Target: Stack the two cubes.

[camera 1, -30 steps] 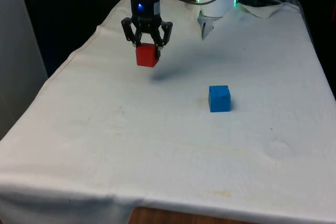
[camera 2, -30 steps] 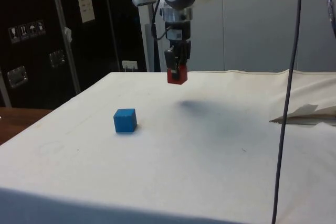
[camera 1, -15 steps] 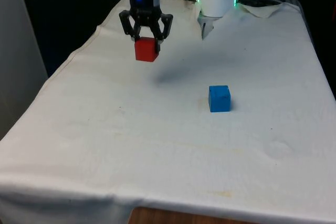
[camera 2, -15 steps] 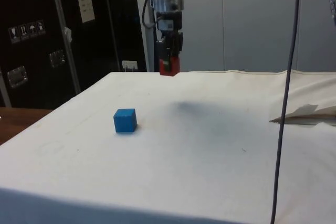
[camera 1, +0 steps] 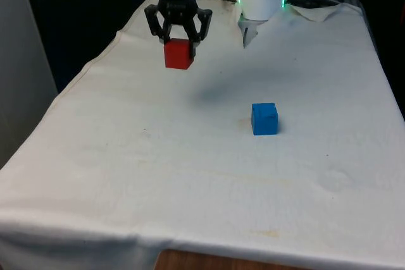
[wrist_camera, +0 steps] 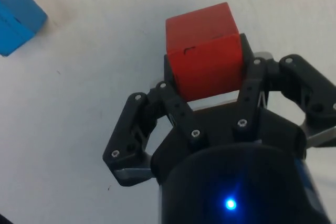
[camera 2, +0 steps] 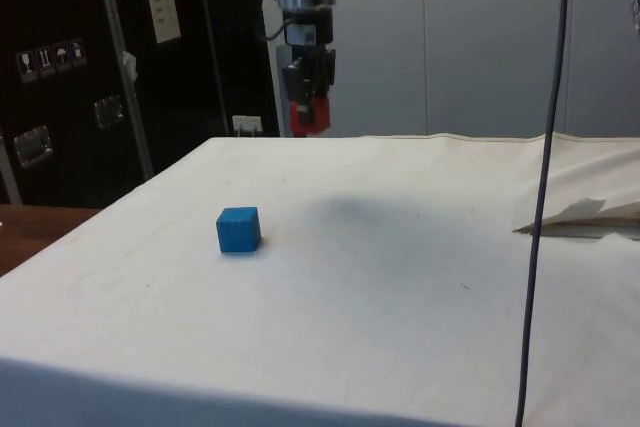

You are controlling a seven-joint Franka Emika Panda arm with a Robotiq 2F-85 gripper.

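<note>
The black two-finger pincer (camera 1: 178, 41) hangs in the air above the table's white cloth (camera 1: 190, 156), its fingers (wrist_camera: 177, 109) closed on the two opposite side faces of a small solid red cube (camera 1: 178, 54), which it carries well clear of the surface. In the side view the pincer (camera 2: 308, 112) points straight down, with the red cube (camera 2: 309, 117) showing between and below the fingertips. A small solid blue cube (camera 1: 264, 119) rests flat on the cloth, well apart from the pincer: below it and off toward the front view's right, nearer that camera. From the side camera the blue cube (camera 2: 239, 229) lies lower than the pincer and on the near side of it. A soft shadow marks the cloth between the carried cube and the resting one.
</note>
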